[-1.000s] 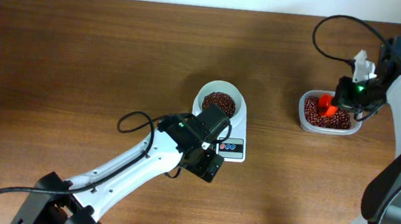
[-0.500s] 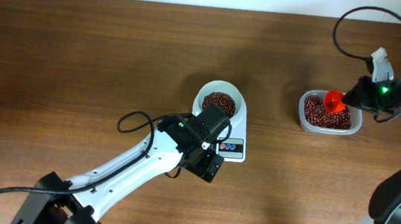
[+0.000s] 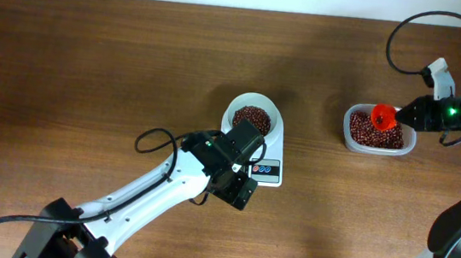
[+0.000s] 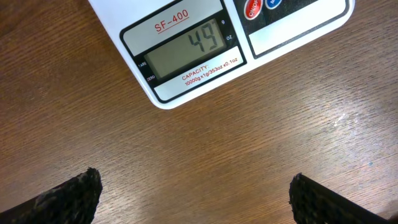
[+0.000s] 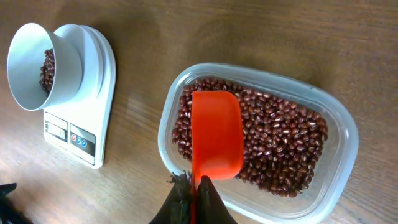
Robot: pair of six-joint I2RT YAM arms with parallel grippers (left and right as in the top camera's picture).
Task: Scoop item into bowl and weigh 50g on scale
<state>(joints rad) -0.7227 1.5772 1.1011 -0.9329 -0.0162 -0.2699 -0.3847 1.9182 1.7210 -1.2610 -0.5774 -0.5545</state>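
The item, small dark red-brown beans (image 5: 273, 140), fills a clear tub (image 5: 348, 137) at the right of the table (image 3: 347, 140). My right gripper (image 5: 198, 186) is shut on the handle of an orange-red scoop (image 5: 216, 134), which hangs over the beans (image 3: 381, 116). No beans show on the scoop's visible face. The white bowl (image 3: 237, 106) holds a small heap of beans and stands on the white scale (image 3: 269, 174). My left gripper (image 4: 193, 182) is open and empty above bare wood, just in front of the scale's display (image 4: 186, 53), which reads 49.
The left arm (image 3: 165, 182) stretches from the front left toward the scale. The right arm's black cable (image 3: 413, 28) loops over the far right of the table. Brown wooden tabletop (image 3: 91, 63) lies all around.
The right gripper has drawn back to the right with the scoop, which now sits over the tub's middle. The left arm has not moved.
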